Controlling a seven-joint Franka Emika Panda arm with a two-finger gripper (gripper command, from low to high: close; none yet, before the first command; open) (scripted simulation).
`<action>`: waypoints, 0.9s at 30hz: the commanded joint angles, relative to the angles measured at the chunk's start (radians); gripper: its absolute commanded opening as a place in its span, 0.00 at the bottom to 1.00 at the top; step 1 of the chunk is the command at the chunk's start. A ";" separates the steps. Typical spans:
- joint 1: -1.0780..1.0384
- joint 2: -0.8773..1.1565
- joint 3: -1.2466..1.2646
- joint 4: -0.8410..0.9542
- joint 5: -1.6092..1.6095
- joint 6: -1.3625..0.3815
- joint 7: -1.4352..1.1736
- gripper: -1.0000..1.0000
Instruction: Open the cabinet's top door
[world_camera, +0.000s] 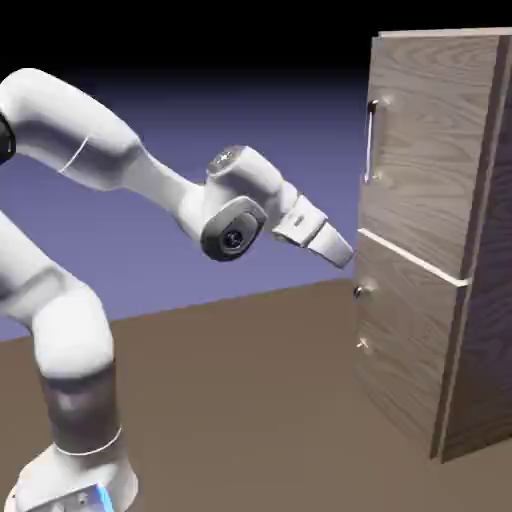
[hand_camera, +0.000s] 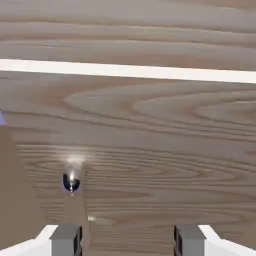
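Note:
The cabinet (world_camera: 480, 300) of light wood grain stands at the exterior view's right. Its top door (world_camera: 420, 150) is shut and carries a slim vertical silver handle (world_camera: 371, 140) near its left edge. My gripper (world_camera: 343, 252) hangs just left of the cabinet front, level with the pale seam (world_camera: 410, 258) between the two panels and well below the handle. It points down and to the right, touching nothing. In the hand view, wood fills the picture, with the seam (hand_camera: 128, 70) across the top. My gripper (hand_camera: 127, 242) is open, and only wood shows between the fingertips (hand_camera: 65, 240).
The shorter lower panel (world_camera: 400, 340) has a small handle (world_camera: 360, 318). One of its shiny round mounts (hand_camera: 71, 182) shows left of centre in the hand view. The brown table (world_camera: 250, 400) stretches in front of the cabinet.

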 joint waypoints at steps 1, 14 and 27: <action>0.030 0.036 -0.035 0.007 0.039 -0.010 -0.016 0.50; 0.418 0.508 -0.493 0.091 0.543 -0.143 -0.230 0.50; 0.806 0.979 -0.950 0.176 1.047 -0.276 -0.443 0.50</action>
